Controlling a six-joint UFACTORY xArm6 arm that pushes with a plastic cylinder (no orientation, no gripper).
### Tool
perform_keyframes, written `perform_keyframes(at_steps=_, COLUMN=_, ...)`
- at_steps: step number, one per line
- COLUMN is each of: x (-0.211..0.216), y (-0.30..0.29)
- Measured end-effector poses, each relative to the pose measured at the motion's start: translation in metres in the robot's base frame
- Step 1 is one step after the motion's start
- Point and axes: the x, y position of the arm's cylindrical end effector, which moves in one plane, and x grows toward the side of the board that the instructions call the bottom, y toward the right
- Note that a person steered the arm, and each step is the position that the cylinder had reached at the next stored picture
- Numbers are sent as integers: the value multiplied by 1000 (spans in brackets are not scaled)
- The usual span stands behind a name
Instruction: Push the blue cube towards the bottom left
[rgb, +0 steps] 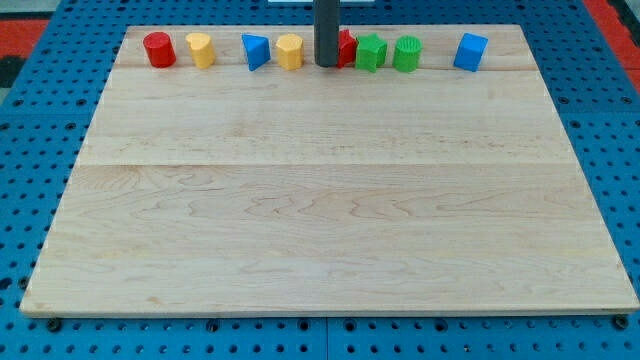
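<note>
Eight blocks stand in one row along the top edge of the wooden board (320, 200): from the frame's left, a red cylinder (158, 49), a yellow block (200, 49), a blue triangular block (255, 51), a second yellow block (289, 51), a red block (346, 47), a green star-like block (371, 52), a green cylinder (406, 53) and, apart at the upper right, the blue cube (470, 51). I carry no jaws, only a rod, so nothing is gripped or held; my tip (327, 64) rests at top centre, between the second yellow block and the red block, well apart from the blue cube. The step in hand is, by my judgement, the approach: the cube appears untouched. The next move calls for carrying my tip round to the cube's upper-right side without disturbing the two green blocks, then driving diagonally toward the frame's lower left. Much of the red block is hidden behind my rod, so its shape cannot be made out; whether my tip touches it is also unclear. The rod's upper part is cut off by the frame's top edge.
</note>
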Motion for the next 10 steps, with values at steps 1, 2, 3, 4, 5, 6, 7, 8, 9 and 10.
perform_keyframes(at_steps=1, x=0, y=0)
perform_keyframes(at_steps=2, x=25, y=19)
perform_keyframes(at_steps=3, x=98, y=50)
perform_keyframes(at_steps=4, x=98, y=52)
perform_keyframes(at_steps=5, x=102, y=55)
perform_keyframes(at_steps=6, x=85, y=161)
perform_keyframes(at_steps=7, x=37, y=258)
perform_keyframes(at_steps=8, x=-22, y=304)
perform_keyframes(at_steps=9, x=-25, y=303)
perform_keyframes(at_steps=10, x=-29, y=303)
